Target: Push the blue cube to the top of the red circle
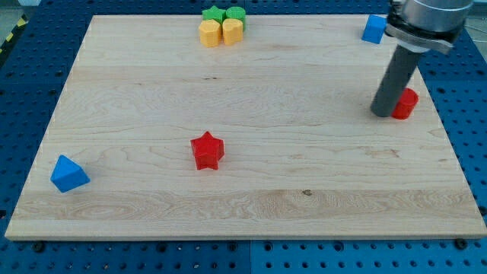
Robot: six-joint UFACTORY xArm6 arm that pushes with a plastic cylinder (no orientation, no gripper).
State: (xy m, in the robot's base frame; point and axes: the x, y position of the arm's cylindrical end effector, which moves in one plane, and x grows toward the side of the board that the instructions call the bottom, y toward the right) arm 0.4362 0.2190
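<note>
One rod, no jaws, so the end effector holds nothing: my tip (pixel 380 114) sits on the worktop (pixel 251 198) touching the view's left side of the red circle (pixel 406 103). Blue cube (pixel 374 29) is near the view's top, apart from the circle. Step: approach, no cube contact yet. Next move likely calls for getting behind the cube. Rod near vertical, arm entering top right.

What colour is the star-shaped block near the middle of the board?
Red: the star shows plainly in the camera view.
</note>
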